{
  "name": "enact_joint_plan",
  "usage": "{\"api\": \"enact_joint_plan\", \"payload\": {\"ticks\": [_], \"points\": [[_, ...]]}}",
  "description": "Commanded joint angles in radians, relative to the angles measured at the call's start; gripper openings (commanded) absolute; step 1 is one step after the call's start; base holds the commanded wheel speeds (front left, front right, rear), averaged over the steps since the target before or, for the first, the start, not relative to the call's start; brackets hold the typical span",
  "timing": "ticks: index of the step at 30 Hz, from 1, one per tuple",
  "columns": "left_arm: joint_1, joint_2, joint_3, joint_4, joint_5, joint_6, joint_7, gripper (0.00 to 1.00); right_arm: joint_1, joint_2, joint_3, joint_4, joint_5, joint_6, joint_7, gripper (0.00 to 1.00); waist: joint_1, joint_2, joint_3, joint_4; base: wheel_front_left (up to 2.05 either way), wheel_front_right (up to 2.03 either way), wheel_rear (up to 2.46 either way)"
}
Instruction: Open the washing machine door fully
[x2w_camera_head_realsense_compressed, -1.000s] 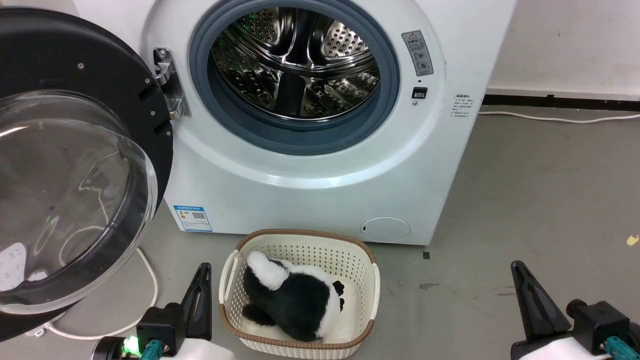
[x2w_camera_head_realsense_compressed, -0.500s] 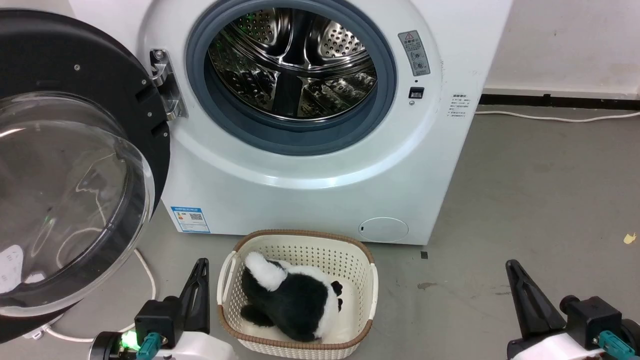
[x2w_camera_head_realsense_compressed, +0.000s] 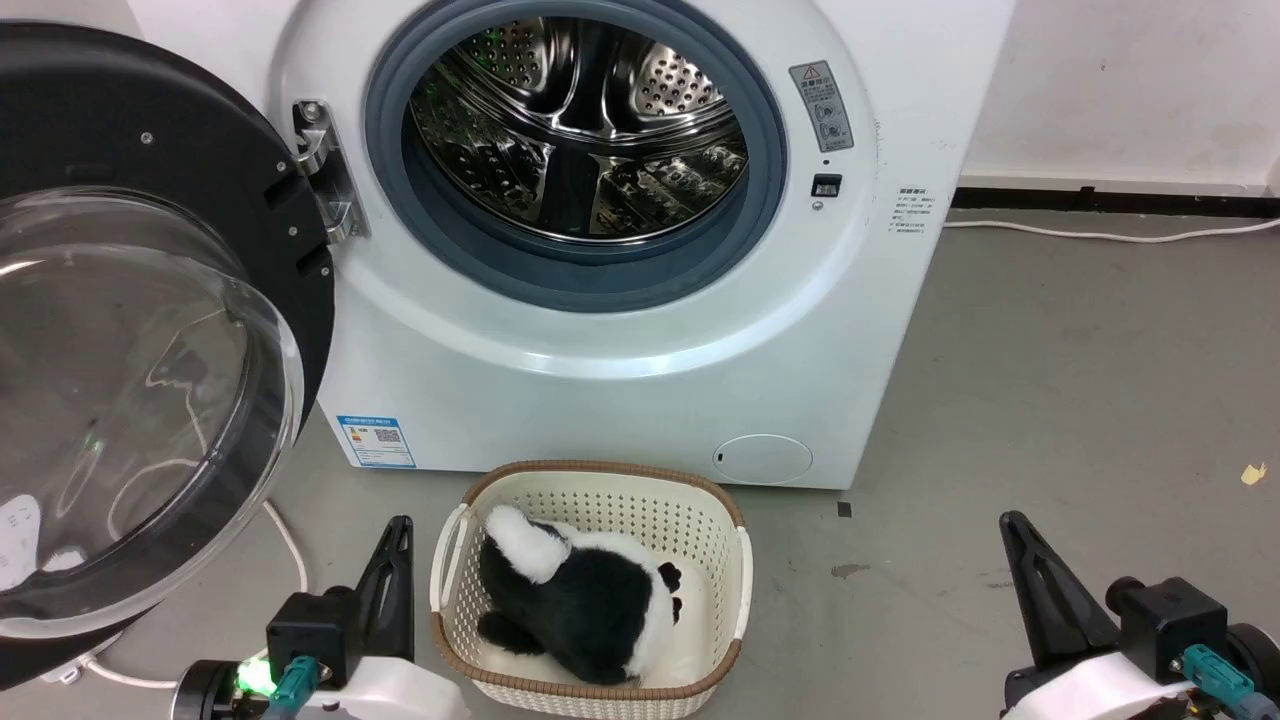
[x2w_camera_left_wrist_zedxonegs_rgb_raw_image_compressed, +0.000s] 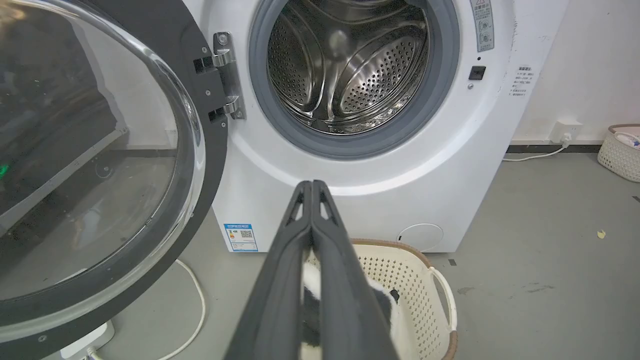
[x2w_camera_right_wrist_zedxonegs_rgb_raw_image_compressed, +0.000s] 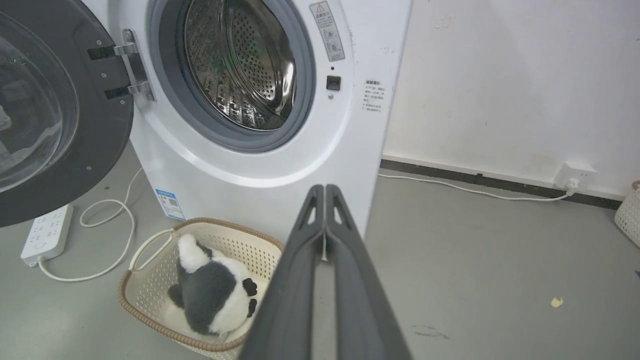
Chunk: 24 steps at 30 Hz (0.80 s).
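So both sets are clenched tight with nothing in them: the left jaws have their two dark fingers (x2w_camera_left_wrist_zedxonegs_rgb_raw_image_compressed: 280, 280) pressed flat together, and the right jaws are the same. Neither is touching anything.

The washing machine door (x2w_camera_head_realsense_compressed: 150, 340) is swung wide open, up and to the left of the left jaws and well clear of them. It hangs off its metal hinge (x2w_camera_head_realsense_compressed: 325, 170) with the bulgy glass bowl facing out. The washing machine (x2w_camera_head_realsense_compressed: 600, 380) sits straight ahead of both jaws, with its steel drum (x2w_camera_head_realsense_compressed: 580, 130) wide open to view.

Between the two sets, much nearer the left jaws, a cream basket (x2w_camera_head_realsense_compressed: 600, 478) sits on the floor (x2w_camera_head_realsense_compressed: 1050, 400) with a black and white plush toy (x2w_camera_head_realsense_compressed: 580, 610) in it. A white power strip (x2w_camera_right_wrist_zedxonegs_rgb_raw_image_compressed: 47, 232) lies on the floor out past the left jaws, under the door.
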<state>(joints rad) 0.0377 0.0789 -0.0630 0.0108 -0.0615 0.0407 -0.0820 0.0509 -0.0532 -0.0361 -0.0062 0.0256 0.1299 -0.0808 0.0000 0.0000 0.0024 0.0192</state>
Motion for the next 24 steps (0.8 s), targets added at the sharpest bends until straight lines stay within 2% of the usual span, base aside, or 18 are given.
{"api": "enact_joint_plan", "payload": {"ticks": [1, 24], "points": [[-0.017, -0.002, 0.005, -0.004, 0.01, -0.004, 0.005, 0.0, -0.014, 0.002, 0.003, 0.003, -0.007, 0.001, 0.003, 0.0, 0.0, 0.0, 0.0, 0.0, 0.0, 0.0, 0.0], [-0.03, -0.018, 0.04, -0.008, 0.041, -0.026, 0.052, 0.0, -0.036, 0.003, 0.023, 0.005, -0.018, 0.001, 0.05, 0.0, 0.0, 0.0, -0.001, -0.012, 0.0, 0.0, 0.0]]}}
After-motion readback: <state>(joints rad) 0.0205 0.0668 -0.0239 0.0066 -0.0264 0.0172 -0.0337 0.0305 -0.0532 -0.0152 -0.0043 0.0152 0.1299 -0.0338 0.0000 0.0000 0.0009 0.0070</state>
